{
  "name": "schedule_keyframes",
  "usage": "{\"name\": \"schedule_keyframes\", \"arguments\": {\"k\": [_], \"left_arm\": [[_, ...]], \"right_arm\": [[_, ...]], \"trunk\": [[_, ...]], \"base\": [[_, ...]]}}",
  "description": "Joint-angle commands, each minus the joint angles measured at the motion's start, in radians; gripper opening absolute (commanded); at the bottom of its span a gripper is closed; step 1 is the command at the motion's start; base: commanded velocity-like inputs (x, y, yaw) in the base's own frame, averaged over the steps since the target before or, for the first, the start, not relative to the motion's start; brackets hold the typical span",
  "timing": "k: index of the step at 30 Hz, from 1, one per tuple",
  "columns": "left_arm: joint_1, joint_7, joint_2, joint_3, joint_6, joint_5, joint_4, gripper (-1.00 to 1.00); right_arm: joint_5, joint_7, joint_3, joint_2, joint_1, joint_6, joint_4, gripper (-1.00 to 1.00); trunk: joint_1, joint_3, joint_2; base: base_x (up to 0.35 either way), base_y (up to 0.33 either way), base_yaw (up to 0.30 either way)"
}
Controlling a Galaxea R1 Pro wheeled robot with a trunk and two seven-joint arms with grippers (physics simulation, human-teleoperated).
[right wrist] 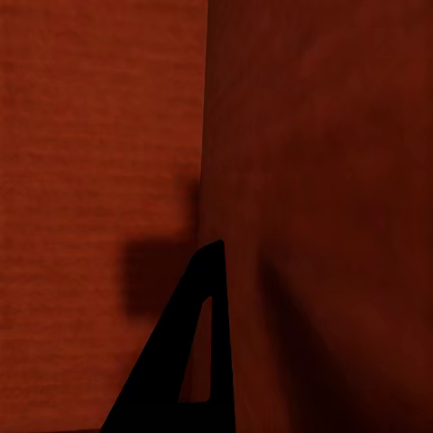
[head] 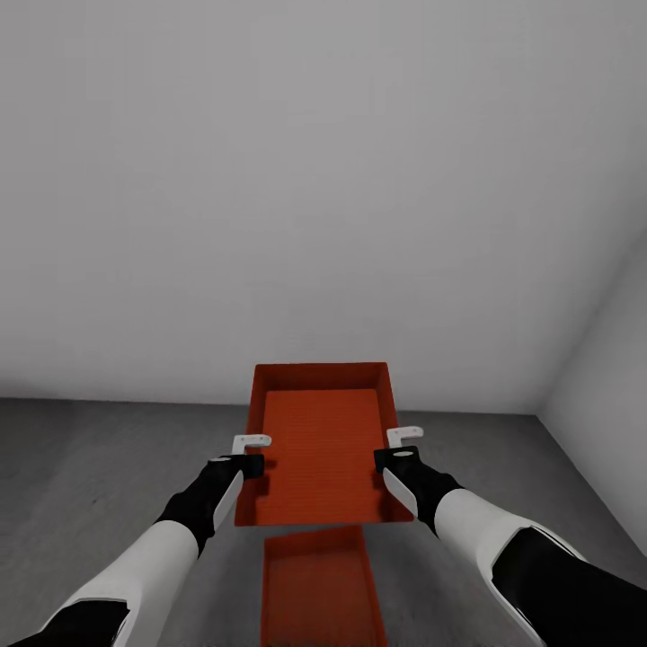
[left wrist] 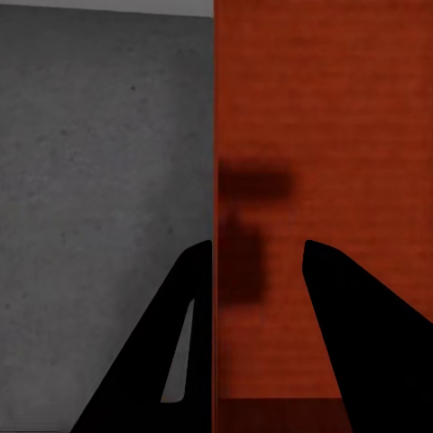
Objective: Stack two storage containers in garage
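Head view: the left jaws [head: 254, 454] and the right jaws [head: 402, 447] each clamp a long side wall of the upper container [head: 323, 449], one finger outside the wall and one inside, so the orange-red bin hangs level between the two arms. Directly under the jaws and nearer the robot, the second container [head: 319, 584] sits on the dark grey concrete floor [head: 99, 467], its open top facing up. The held bin is above it and apart from it, not yet resting on it. Beyond both jaws rises a plain white-grey wall [head: 314, 180], with a second wall meeting it past the right jaws.

Left wrist view: the two dark fingers [left wrist: 361, 334] straddle the bin's side wall, which runs straight between them; the bin's orange-red bottom [left wrist: 334, 117] lies on the inner finger's side and the mottled floor on the outer finger's side.

Right wrist view: one dark finger [right wrist: 180, 361] lies against the inside of the wall; the other finger is hidden behind the wall. Orange-red plastic surrounds it.
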Motion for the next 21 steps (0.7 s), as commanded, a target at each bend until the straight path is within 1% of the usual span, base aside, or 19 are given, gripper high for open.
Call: {"name": "schedule_keyframes", "arguments": {"k": [1, 21], "left_arm": [[0.000, 0.009, 0.000, -0.007, 0.005, 0.014, 0.004, -1.00], [0.000, 0.006, 0.002, -0.008, 0.003, 0.013, 0.007, -1.00]], "right_arm": [[0.030, -0.019, -0.023, -0.027, -0.002, -0.058, -0.003, -1.00], [0.030, -0.018, -0.022, -0.027, -0.002, -0.058, -0.003, -1.00]], "trunk": [[0.001, -0.004, -0.002], [0.001, -0.036, -0.002]], "base": [[0.000, 0.000, 0.000], [0.000, 0.000, 0.000]]}}
